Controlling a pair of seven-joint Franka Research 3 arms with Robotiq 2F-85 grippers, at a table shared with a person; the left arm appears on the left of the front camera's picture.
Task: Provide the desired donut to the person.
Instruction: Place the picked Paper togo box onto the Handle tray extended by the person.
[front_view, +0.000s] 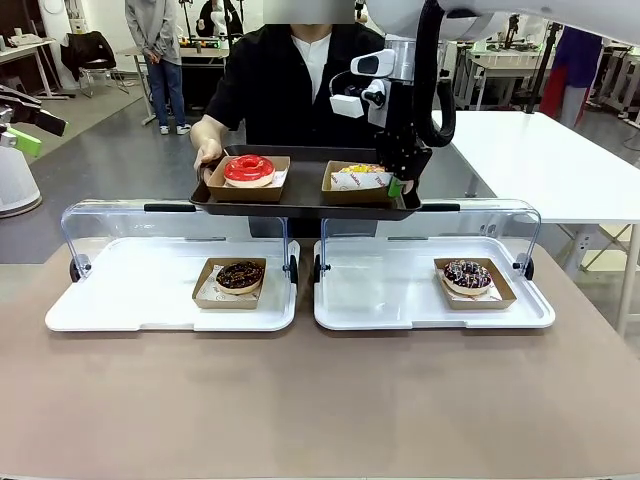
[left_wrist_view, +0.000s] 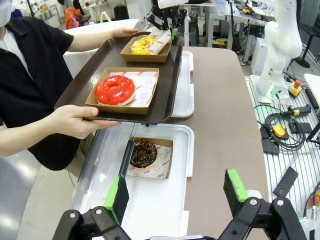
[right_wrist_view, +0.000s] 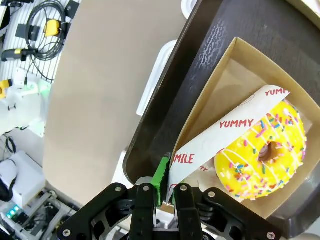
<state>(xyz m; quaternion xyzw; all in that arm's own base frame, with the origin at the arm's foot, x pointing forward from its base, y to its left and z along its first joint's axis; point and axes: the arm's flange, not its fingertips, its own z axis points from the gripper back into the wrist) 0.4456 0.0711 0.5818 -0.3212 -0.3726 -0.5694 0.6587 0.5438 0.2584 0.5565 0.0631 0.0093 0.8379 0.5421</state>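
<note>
You had the right gripper (right_wrist_view: 159, 196) clamped on the rim of the cardboard tray (front_view: 357, 180) holding the yellow donut (right_wrist_view: 261, 151); that tray sat on the brown serving tray (front_view: 300, 200) held by the person (front_view: 290, 80) over the worktop's far edge; the donut looked soft and fragile, so the stiff rim was the sound hold; the left gripper (left_wrist_view: 175, 192) stood open.

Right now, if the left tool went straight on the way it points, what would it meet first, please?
Probably the white tray beneath the open left tool, short of the chocolate donut's carton; depth is hard to judge.
</note>
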